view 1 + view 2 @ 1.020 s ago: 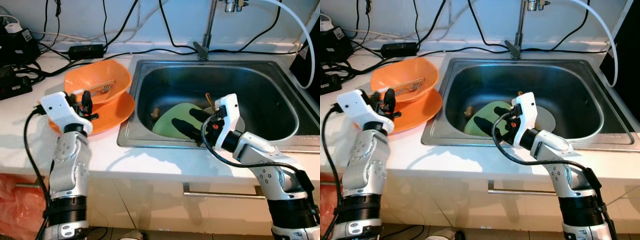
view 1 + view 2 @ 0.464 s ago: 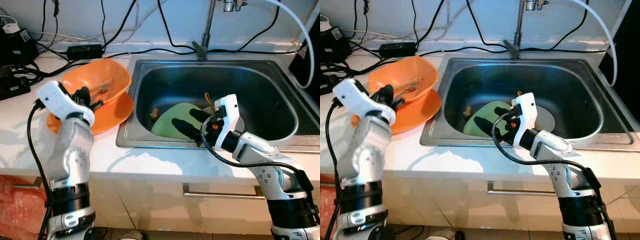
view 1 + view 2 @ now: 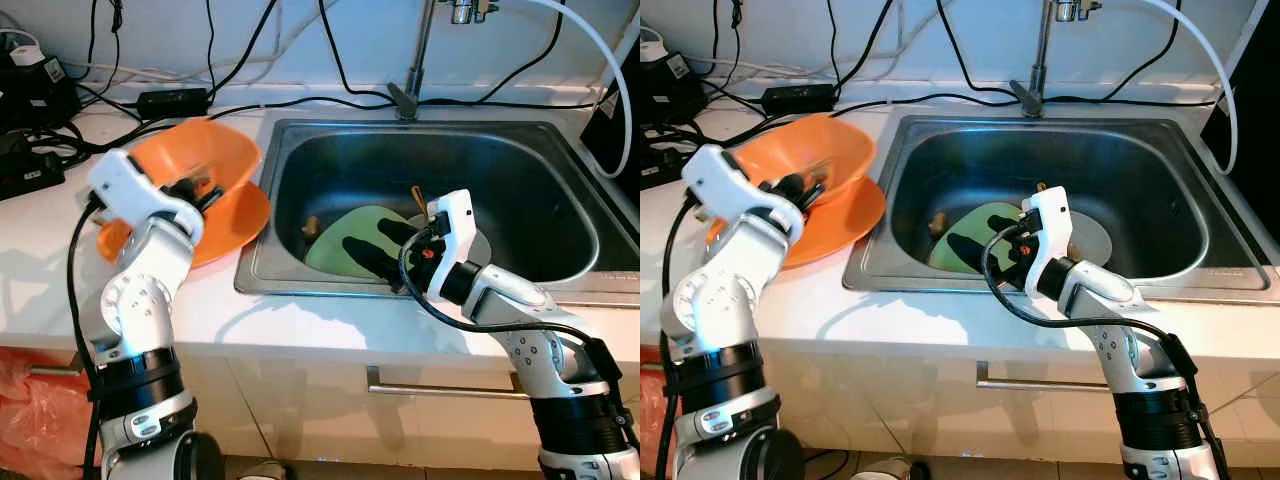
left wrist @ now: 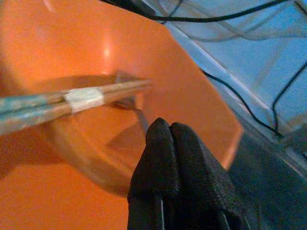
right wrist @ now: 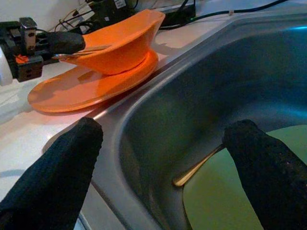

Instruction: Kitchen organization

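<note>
Left wrist view looks into an orange bowl [image 4: 72,62], where the left gripper [image 4: 171,143] has its two black fingers pressed together, tips over the bowl's inner wall. A pair of chopsticks [image 4: 62,103] bound by a pale band lies across the bowl, and a grey utensil [image 4: 136,112], partly hidden, rests beneath them; whether the fingers pinch anything I cannot tell. From the head views, the bowl sits tilted on an orange plate [image 3: 240,220] on the white counter [image 3: 300,320], just left of the steel sink [image 3: 520,190]. The right gripper [image 3: 385,250] hangs over the sink's near edge with its fingers spread wide apart, holding nothing. Below it in the basin lie a green plate [image 3: 345,240], a grey plate [image 3: 1095,235] and a gold-coloured utensil [image 5: 196,167]. Black cables [image 3: 200,100] trail along the back of the counter.
</note>
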Robot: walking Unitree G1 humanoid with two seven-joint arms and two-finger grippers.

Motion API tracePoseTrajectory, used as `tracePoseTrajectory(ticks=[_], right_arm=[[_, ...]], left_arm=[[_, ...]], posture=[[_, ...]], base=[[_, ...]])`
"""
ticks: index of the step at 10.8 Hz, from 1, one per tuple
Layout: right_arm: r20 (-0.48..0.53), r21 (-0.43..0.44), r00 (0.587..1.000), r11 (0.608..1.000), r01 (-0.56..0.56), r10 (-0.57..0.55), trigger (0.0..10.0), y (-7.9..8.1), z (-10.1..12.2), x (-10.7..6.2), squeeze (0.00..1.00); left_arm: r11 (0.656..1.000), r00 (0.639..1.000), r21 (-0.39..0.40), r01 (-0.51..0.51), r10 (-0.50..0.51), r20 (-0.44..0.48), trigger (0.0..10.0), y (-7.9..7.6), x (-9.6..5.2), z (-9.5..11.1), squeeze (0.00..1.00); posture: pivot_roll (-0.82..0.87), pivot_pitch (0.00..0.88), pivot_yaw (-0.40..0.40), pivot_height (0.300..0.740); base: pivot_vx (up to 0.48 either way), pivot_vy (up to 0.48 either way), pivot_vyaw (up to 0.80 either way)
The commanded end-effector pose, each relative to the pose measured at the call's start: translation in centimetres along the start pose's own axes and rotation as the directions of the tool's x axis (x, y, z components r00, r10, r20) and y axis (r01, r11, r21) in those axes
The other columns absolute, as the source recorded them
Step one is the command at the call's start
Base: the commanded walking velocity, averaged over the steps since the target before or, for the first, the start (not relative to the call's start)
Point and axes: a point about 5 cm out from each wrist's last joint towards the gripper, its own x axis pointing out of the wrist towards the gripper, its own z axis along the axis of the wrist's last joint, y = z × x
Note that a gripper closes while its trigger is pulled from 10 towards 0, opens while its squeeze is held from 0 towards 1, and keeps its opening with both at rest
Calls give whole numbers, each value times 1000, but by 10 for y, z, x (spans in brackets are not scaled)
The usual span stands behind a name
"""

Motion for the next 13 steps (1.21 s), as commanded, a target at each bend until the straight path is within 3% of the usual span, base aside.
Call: tracePoseTrajectory(ticks=[1,7,9,11,12,13], right_arm=[[16,-15,1000,1000,-3,3,10000,0,5,3,0],[23,-18,1000,1000,-8,9,10000,0,6,5,0],[24,-18,1000,1000,-6,7,10000,0,6,5,0],[25,-17,1000,1000,-5,6,10000,0,6,5,0],[24,-16,1000,1000,-4,4,10000,-1,5,5,0],[23,-16,1000,1000,-2,2,10000,-1,5,5,0]], left_arm=[[1000,1000,6,23,-22,-19,0,-9,-2,7,0],[974,966,27,224,-218,-143,0,-32,-9,18,0],[946,940,14,323,-319,-121,0,-45,-12,28,0],[942,943,104,320,-307,-127,0,-40,-13,25,0],[910,936,222,350,-332,-113,2902,-42,-17,22,0],[868,935,348,354,-343,-96,10000,-42,-19,18,1000]], posture=[[159,19,59,740],[167,15,55,740],[167,16,55,740],[167,16,55,740],[170,16,55,740],[170,16,55,740]], base=[[0,0,0],[0,0,0],[0,0,0],[0,0,0],[0,0,0],[0,0,0]])
